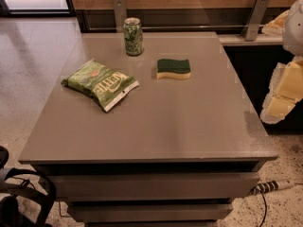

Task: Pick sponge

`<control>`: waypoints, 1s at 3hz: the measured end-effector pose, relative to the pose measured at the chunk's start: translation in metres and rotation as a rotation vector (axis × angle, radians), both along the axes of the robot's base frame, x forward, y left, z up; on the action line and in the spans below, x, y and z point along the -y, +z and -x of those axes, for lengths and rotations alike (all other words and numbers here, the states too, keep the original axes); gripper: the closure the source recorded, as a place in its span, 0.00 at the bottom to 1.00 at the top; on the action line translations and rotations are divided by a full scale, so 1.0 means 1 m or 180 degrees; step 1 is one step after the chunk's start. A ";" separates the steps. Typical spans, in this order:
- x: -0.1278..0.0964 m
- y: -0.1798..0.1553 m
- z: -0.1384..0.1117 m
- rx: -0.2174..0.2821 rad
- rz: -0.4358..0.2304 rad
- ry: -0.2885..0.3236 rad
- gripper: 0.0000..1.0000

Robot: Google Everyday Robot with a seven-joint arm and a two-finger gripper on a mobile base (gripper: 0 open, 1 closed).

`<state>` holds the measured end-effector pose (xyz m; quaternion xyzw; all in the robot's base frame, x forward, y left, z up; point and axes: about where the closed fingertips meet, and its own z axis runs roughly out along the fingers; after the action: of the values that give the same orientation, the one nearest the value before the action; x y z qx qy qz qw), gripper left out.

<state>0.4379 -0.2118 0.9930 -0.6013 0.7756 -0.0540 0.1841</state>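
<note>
The sponge lies flat on the grey table, right of centre towards the back. It has a dark green top over pale yellow foam, with wavy edges. My arm and gripper show as white and pale yellow parts at the right edge of the view. They are off the table's right side, well to the right of the sponge and apart from it. Nothing is held that I can see.
A green chip bag lies on the left half of the table. A green drink can stands upright at the back, left of the sponge. A wooden wall with metal brackets runs behind. A power strip lies on the floor at the lower right.
</note>
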 end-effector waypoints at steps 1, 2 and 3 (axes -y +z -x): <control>0.000 0.000 0.000 0.0001 0.0000 0.0000 0.00; 0.004 -0.003 -0.022 0.0088 -0.0210 0.0022 0.00; 0.008 -0.016 -0.064 0.0189 -0.0608 0.0055 0.00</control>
<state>0.5015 -0.2194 0.9767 -0.5859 0.7662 0.0040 0.2640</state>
